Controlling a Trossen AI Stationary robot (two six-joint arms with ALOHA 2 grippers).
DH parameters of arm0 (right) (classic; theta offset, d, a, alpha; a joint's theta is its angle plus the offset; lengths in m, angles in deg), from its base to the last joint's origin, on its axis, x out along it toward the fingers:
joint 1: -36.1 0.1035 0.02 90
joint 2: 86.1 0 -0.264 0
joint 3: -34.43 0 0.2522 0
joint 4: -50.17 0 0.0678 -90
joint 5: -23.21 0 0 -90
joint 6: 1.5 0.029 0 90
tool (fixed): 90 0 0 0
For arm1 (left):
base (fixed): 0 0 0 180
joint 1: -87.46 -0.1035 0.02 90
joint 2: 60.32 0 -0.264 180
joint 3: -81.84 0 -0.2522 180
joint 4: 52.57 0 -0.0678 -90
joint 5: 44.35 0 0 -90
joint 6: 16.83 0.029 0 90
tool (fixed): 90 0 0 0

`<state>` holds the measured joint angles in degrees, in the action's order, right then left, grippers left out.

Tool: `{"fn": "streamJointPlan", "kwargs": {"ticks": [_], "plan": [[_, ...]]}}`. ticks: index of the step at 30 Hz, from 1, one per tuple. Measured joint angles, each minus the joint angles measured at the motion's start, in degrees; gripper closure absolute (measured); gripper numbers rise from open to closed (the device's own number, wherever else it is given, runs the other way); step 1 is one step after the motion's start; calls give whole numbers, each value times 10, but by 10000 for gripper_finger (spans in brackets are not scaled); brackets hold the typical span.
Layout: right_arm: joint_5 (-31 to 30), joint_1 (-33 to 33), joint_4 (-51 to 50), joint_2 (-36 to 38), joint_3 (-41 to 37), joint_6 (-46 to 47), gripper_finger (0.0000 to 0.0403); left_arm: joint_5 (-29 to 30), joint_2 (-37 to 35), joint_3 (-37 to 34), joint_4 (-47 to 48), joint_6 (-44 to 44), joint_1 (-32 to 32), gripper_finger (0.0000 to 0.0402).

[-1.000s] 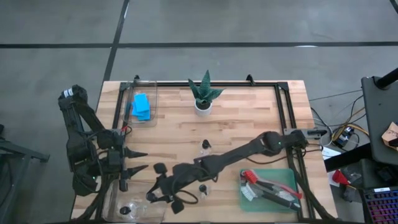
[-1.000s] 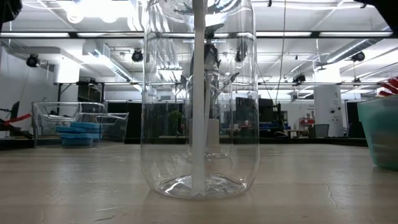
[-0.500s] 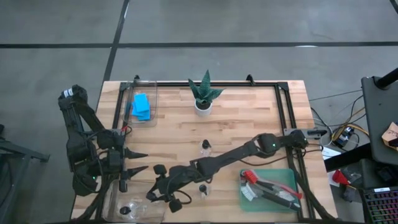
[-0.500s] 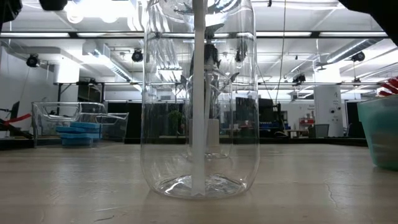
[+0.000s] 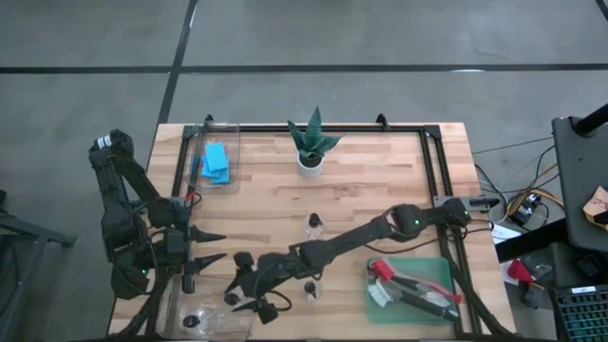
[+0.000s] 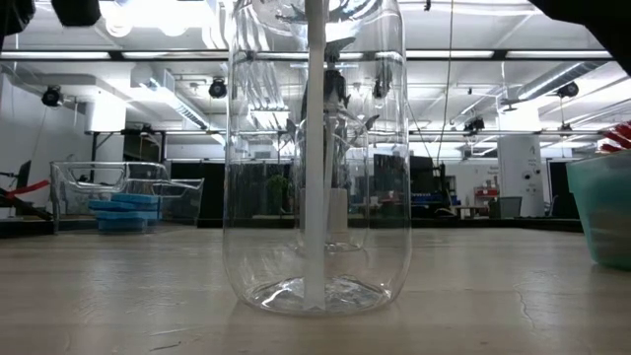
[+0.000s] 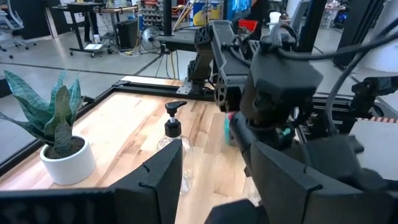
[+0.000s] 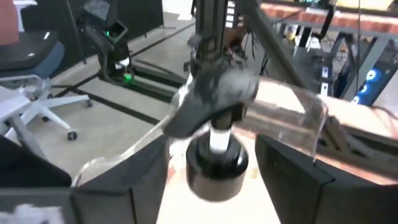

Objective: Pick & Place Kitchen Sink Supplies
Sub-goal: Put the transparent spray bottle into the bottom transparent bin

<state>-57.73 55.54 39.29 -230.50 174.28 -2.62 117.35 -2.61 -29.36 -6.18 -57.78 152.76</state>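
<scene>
My right gripper [image 5: 245, 296] reaches across to the near-left part of the table, beside a clear bin [image 5: 220, 323], and is opening around a small clear bottle with a black pump cap [image 8: 217, 158]. Black caps [image 5: 191, 321] show inside that bin. Two more bottles stand upright on the table [image 5: 313, 223] [image 5: 309, 288]; one fills the low view [image 6: 315, 158]. Blue sponges [image 5: 217, 161] lie in a far-left clear bin. Red-and-black brushes [image 5: 410, 290] lie in the green tray. My left gripper [image 5: 211, 246] waits open at the left edge. My right gripper has the bottle between its two fingers [image 8: 118, 186]. The black cap and pump head [image 8: 217, 93] stand up between them. The clear body lies below the wrist picture's edge. The bottle sits upright between the fingers.
A potted plant [image 5: 312, 144] stands at the far middle. A black frame [image 5: 437, 180] runs along the table's far and side edges. The green tray [image 5: 442, 271] sits near right. Bare wood lies in the middle of the table [image 5: 370, 190].
My right arm has come down a little toward the near-left bin. The bottles on the table have stayed put.
</scene>
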Motion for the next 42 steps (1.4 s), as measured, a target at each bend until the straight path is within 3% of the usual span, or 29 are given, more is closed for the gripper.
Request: {"fn": "streamJointPlan", "kwargs": {"ticks": [6,15,31,42], "plan": [[0,0,-10,19,1,-20,118,-1,0,0,0,0,0,218],[0,-4,-124,58,1,-55,75,-2,0,0,0,-1,0,218],[2,-1,-386,176,1,-91,85,-2,0,0,0,-2,0,218],[-10,14,-572,256,-2,-21,83,-3,5,0,0,-2,0,218]]}}
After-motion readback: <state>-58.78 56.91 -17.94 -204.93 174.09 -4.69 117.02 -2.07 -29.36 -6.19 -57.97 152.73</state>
